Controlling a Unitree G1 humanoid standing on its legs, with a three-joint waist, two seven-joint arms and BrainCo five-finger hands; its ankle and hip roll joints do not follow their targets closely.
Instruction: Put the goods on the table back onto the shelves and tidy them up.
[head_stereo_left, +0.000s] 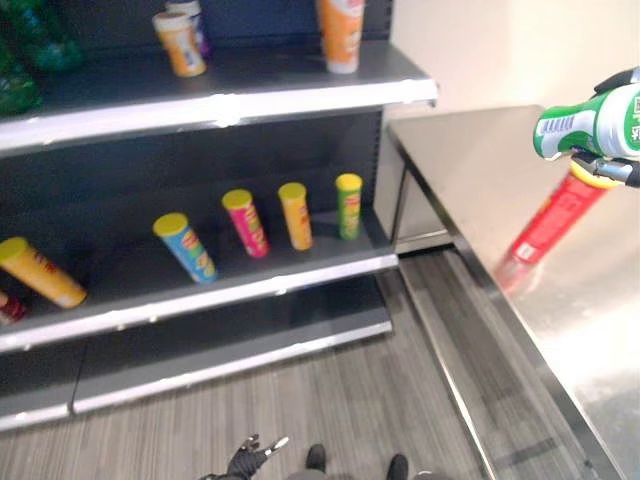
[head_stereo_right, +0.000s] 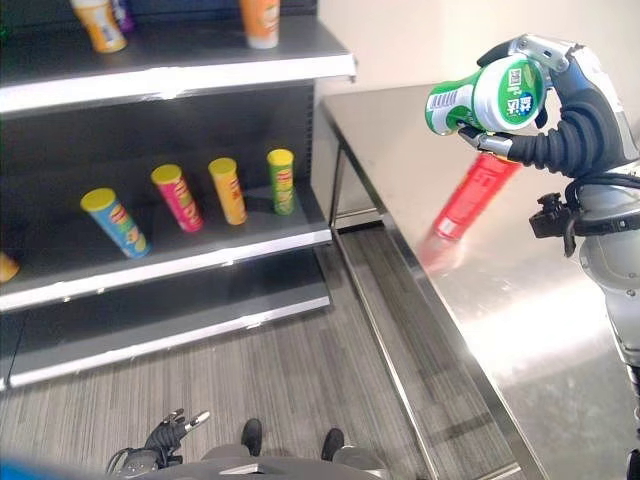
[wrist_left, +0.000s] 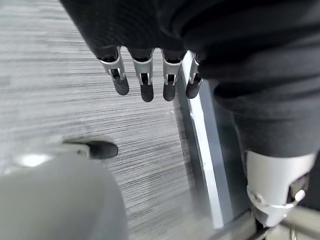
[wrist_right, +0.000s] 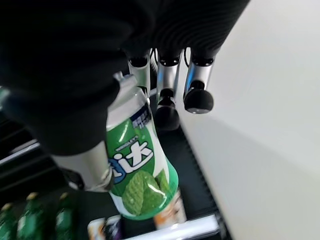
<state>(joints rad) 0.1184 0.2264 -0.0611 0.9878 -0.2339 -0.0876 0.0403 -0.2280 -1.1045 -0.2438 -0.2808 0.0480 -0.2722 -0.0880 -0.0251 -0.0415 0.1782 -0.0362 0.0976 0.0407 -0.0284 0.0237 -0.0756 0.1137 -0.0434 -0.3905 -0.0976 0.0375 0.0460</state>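
My right hand (head_stereo_right: 578, 112) is raised over the steel table (head_stereo_right: 520, 310) and is shut on a green-and-white bottle (head_stereo_right: 490, 98), which lies on its side in the grip with its base toward the shelves. In the right wrist view the thumb and fingers (wrist_right: 167, 100) wrap the same bottle (wrist_right: 137, 175). Just under the hand a red can (head_stereo_right: 472, 200) with a yellow lid stands on the table. My left hand (head_stereo_right: 170, 435) hangs low beside me above the floor, its fingers (wrist_left: 145, 85) straight and holding nothing.
The dark shelf unit stands to the left of the table. Its middle shelf (head_stereo_left: 250, 285) carries blue (head_stereo_left: 187, 247), pink (head_stereo_left: 246, 222), orange (head_stereo_left: 295, 215) and green (head_stereo_left: 348, 205) cans. On the top shelf stand orange cans (head_stereo_left: 340, 35) and green bottles (head_stereo_left: 30, 50).
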